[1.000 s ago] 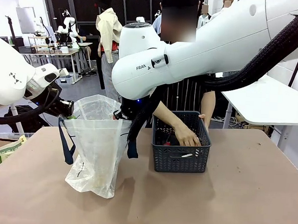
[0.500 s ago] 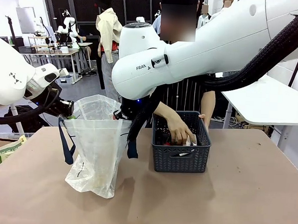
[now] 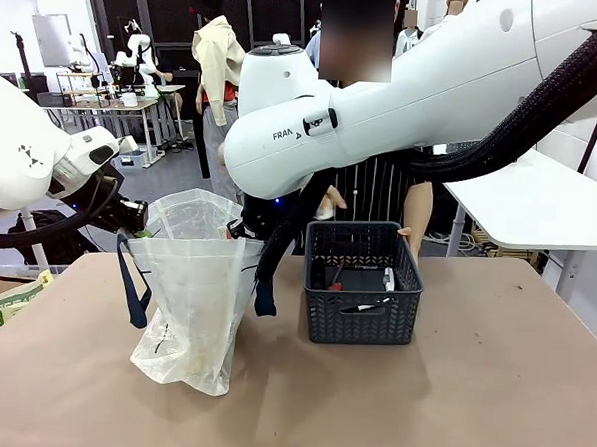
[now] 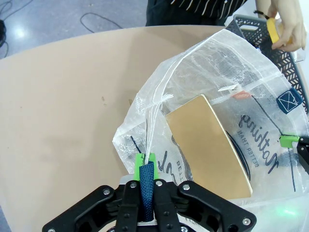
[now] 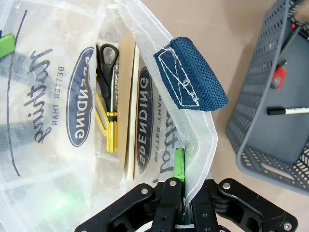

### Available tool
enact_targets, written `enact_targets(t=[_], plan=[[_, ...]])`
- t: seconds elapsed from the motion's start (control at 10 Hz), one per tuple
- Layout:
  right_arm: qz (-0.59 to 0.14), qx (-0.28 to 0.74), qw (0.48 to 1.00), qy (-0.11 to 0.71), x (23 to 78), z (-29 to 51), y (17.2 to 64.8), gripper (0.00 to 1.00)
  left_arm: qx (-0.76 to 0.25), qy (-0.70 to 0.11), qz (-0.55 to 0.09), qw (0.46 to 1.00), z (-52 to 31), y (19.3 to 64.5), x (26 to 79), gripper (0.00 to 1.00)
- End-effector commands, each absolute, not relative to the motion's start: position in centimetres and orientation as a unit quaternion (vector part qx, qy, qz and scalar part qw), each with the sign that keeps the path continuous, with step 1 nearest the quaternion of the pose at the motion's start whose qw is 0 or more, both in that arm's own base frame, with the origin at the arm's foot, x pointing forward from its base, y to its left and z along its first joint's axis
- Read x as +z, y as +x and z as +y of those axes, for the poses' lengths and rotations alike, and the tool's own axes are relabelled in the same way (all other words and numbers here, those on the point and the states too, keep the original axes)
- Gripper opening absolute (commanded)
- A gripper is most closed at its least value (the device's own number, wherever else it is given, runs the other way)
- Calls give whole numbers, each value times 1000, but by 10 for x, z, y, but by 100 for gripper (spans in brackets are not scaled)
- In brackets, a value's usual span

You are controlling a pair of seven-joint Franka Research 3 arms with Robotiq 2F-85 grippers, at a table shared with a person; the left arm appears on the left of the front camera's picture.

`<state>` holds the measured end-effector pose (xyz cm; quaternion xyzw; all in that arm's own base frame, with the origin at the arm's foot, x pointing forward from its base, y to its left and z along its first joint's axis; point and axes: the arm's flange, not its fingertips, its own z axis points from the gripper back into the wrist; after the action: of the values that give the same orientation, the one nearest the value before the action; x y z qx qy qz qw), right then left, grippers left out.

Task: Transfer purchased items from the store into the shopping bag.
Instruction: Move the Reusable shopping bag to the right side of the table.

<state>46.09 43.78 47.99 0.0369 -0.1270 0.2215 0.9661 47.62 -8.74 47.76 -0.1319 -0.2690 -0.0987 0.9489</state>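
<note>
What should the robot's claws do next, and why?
Probably hold still: the left claw pinches a blue strap, the right claw the rim, so the shopping bag stands open, and the person's hand holds an item nearby.

My left end effector (image 4: 147,165) is pinched fully closed; my right end effector (image 5: 182,173) is clamped tight too, both pointing downward.

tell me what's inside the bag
In the bag: a flat tan board and black-and-yellow scissors beside it. Anything beneath them at the bottom is covered.
</note>
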Motion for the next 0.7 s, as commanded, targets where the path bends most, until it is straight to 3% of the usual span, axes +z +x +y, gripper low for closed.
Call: enact_targets(t=[0.0, 0.6], plan=[[-128, 213, 968, 37, 479, 437, 459, 0, -101, -130, -272, 948, -85, 478, 479, 0], [-128, 213, 968, 37, 479, 437, 459, 0, -101, -130, -272, 948, -85, 478, 479, 0]])
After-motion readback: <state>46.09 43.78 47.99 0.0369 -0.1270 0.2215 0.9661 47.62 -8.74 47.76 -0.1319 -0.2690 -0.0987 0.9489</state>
